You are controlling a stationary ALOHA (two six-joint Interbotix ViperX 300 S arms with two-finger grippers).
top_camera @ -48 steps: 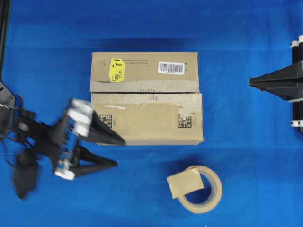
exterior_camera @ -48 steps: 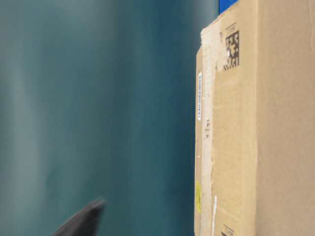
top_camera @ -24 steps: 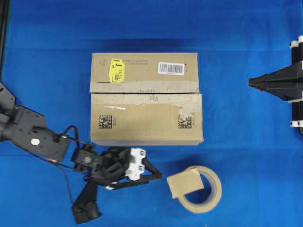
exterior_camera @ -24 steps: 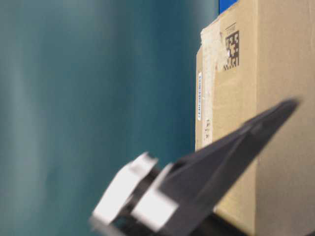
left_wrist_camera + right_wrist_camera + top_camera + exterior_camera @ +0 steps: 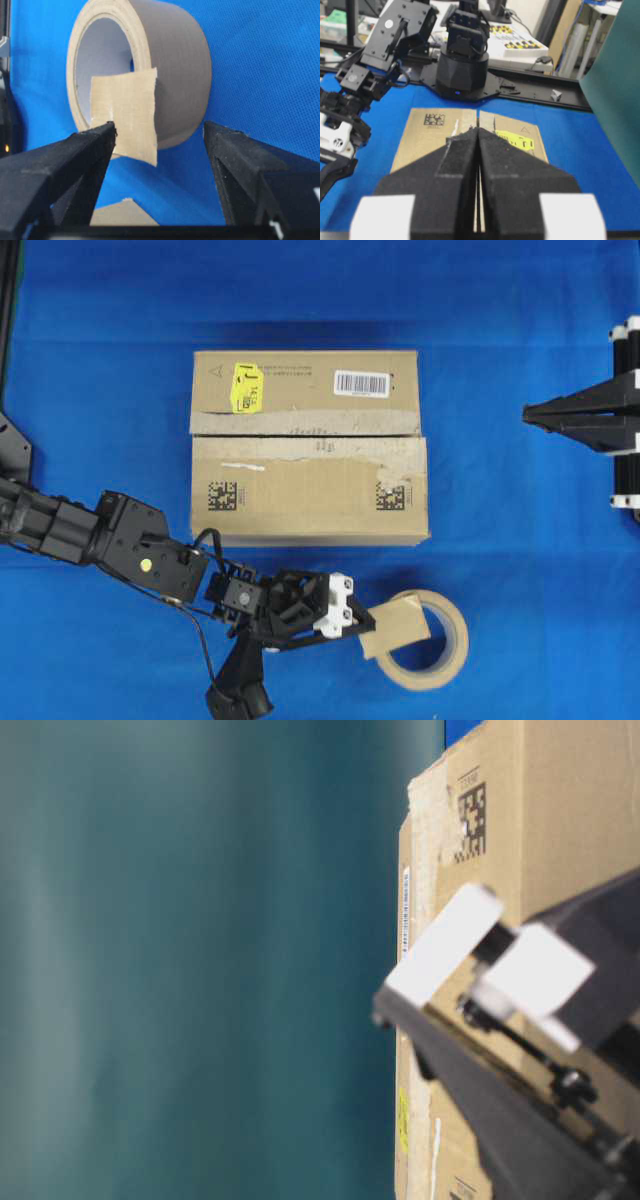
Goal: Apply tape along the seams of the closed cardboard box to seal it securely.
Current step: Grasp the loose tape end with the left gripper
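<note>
Spread apart, the left gripper (image 5: pixel 368 624) lies low over the blue table (image 5: pixel 100 390), grasping nothing; its arm reaches in from the left edge of the overhead view. Just ahead of its fingertips sits the tape (image 5: pixel 396 627), a tan square piece stuck to the near rim of the beige tape roll (image 5: pixel 440 648). The overhead view leaves it unclear whether the tips touch the piece. The left wrist view is plainer: the tape (image 5: pixel 127 116) hangs off the roll (image 5: pixel 170 65) between the two dark fingers (image 5: pixel 75 160), its lower left corner at the left finger's tip, with blue cloth showing between its free edge and the right finger.

Above the gripper in the overhead view lies the cardboard box (image 5: pixel 308 500), apart from it, with the seams (image 5: pixel 305 436) running along its length under old torn strips. Bare cloth lies around most of the box and roll.

Far right, the right gripper (image 5: pixel 527 415) hangs clenched well clear of the box; its wrist view shows the fingers pressed together with nothing between them.
</note>
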